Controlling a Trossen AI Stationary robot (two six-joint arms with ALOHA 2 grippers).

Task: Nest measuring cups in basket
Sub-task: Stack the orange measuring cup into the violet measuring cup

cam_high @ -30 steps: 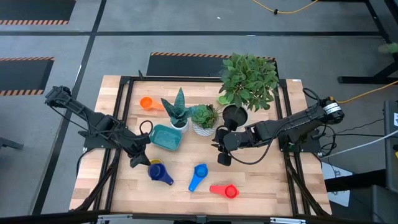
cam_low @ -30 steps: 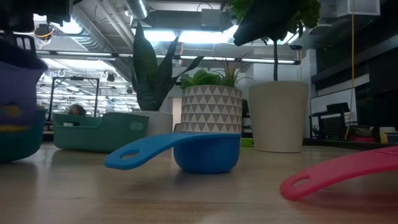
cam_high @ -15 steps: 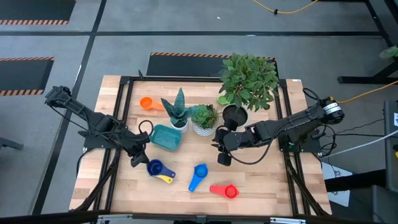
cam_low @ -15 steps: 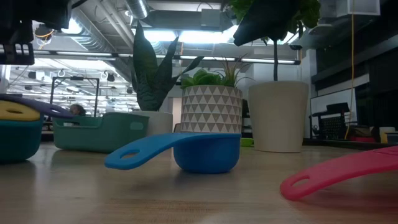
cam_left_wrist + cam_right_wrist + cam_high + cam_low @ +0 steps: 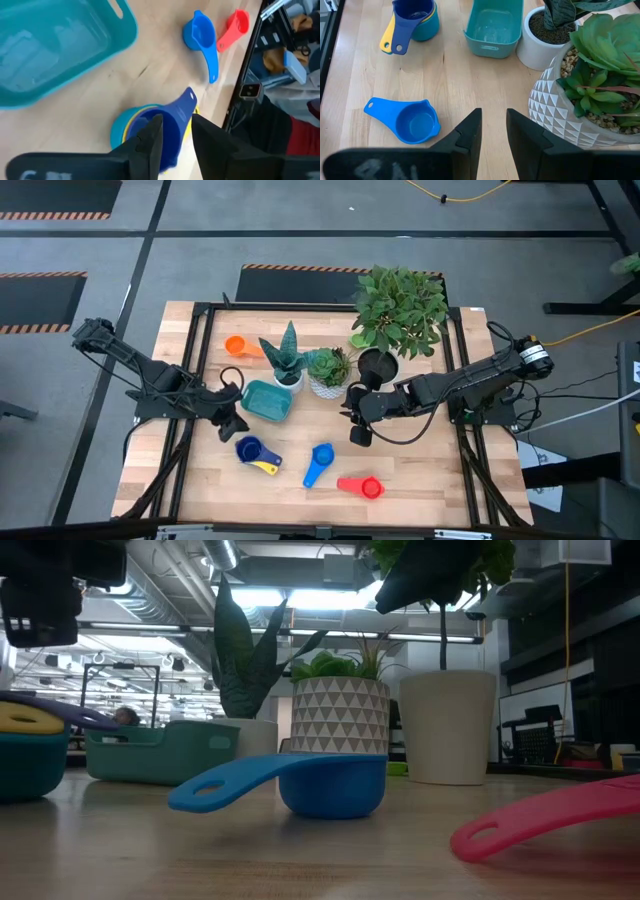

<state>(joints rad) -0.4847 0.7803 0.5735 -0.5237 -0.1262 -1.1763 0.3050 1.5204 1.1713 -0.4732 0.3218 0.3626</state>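
Since a second ago the left gripper has let go of the stacked cups and drawn back, fingers parted. The stack sits near the basket on the wooden table. The right gripper waits, slightly open.

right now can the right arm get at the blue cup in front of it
Probably yes: the blue cup lies on bare table just ahead of the right gripper, whose fingers are open, nothing between them.

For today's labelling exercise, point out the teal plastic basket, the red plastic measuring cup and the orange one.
teal plastic basket (image 5: 266, 401): high view, bare floor.
red plastic measuring cup (image 5: 371, 488): high view, bowl.
orange plastic measuring cup (image 5: 235, 345): high view, bowl.
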